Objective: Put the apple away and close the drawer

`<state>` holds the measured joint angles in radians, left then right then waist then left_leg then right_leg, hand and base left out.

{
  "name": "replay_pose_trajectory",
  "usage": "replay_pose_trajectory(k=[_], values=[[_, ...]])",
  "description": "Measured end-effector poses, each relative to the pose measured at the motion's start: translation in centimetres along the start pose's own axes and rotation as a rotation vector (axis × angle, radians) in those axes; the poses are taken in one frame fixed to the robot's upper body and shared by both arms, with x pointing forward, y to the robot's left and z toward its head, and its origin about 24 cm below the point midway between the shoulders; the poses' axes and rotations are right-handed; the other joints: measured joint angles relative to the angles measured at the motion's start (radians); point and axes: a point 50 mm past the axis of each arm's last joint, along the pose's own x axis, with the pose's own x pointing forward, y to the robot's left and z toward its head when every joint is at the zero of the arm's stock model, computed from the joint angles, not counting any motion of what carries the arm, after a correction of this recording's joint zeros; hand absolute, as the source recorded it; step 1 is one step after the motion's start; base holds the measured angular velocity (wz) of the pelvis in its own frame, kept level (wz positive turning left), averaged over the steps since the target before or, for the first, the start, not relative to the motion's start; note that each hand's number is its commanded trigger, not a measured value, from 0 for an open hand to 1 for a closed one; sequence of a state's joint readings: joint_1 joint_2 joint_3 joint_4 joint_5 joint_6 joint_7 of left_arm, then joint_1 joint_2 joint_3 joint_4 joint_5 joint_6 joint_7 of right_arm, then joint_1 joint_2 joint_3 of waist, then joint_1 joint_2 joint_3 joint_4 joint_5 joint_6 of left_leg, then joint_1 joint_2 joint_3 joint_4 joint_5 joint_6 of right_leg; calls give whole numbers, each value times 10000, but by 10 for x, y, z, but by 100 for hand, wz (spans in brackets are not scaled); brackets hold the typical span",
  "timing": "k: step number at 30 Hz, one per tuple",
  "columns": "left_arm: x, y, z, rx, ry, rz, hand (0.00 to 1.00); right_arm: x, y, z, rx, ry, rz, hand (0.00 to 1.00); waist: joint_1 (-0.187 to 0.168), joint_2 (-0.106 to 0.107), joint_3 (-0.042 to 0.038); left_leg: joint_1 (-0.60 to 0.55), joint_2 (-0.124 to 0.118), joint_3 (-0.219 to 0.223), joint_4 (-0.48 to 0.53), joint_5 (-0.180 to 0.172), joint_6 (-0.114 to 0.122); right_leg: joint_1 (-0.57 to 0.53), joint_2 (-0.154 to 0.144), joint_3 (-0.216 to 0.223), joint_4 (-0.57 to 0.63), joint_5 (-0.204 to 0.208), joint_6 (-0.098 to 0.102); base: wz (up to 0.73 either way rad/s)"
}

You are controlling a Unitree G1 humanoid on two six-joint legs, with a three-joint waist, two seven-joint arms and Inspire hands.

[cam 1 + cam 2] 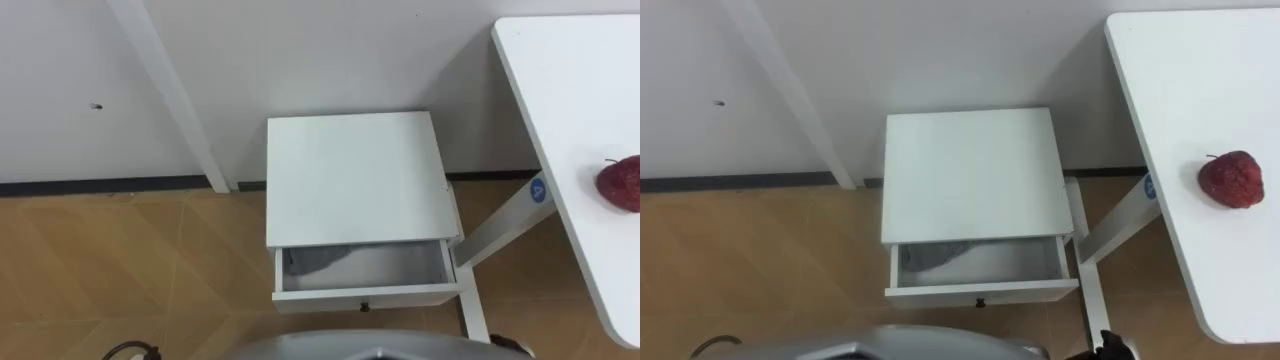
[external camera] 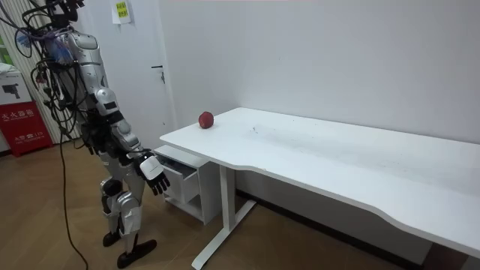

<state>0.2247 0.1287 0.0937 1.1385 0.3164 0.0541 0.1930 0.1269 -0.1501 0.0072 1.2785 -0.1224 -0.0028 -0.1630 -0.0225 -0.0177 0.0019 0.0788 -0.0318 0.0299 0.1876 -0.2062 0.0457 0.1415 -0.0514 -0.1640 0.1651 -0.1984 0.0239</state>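
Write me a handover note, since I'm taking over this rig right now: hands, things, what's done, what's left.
Right hand: open and empty, hanging low beside the robot, which stands in front of the cabinet.
Apple: on the white table, near its edge, to the robot's right.
Drawer: pulled open, with a grey item inside at its left.
Done: the drawer is open.
Left: pick up the apple, put it in the drawer, push the drawer shut.
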Motion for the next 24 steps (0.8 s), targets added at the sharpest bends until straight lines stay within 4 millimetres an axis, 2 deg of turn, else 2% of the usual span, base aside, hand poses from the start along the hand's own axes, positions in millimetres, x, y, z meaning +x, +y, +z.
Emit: replay_pose_trajectory(k=[7,10,15,18,20,21,23,24], values=[[-1,-1,-3,10,73,-22,0,0,0,1,18,-14,-1,0,26,-10,-14,-5,12,87,7,0,0,-92,8,148,11,-1,-2,-3],[-1,-1,-3,13,66,-19,0,0,0,0,679,85,-8,0,52,-52,-40,3,16,105,-5,1,2,-104,10,154,30,0,-2,-3],[1,1,-1,-281,46,30,0,1,-6,0,4176,368,-313,0,-14,-56,-33,-1,25,130,-37,1,1,-143,27,233,30,3,-4,-3],[0,3,-3,-603,24,103,0,1,-11,-6,6582,799,-610,0,-24,-98,-31,14,8,184,-31,-3,0,-134,35,225,33,9,-8,-2],[1,8,-6,-1091,99,306,0,1,-19,-10,8945,1060,-1028,0,-78,-99,-20,34,3,228,-33,-4,-3,-133,47,260,50,12,-12,-5],[1,9,-7,-1191,122,347,0,1,-21,-11,9512,1114,-1147,0,-102,-119,-27,35,1,227,-32,-4,-3,-133,47,254,53,12,-12,0],[0,11,-13,-1407,234,450,0,2,-28,-11,12103,1306,-1559,0,-330,-129,-9,24,15,154,-53,-5,-1,-117,41,229,45,12,-12,2],[0,12,-14,-1440,264,470,0,2,-30,-11,12760,1345,-1644,0,-381,-121,-3,18,15,150,-59,-10,3,-109,38,233,45,12,-12,6]])
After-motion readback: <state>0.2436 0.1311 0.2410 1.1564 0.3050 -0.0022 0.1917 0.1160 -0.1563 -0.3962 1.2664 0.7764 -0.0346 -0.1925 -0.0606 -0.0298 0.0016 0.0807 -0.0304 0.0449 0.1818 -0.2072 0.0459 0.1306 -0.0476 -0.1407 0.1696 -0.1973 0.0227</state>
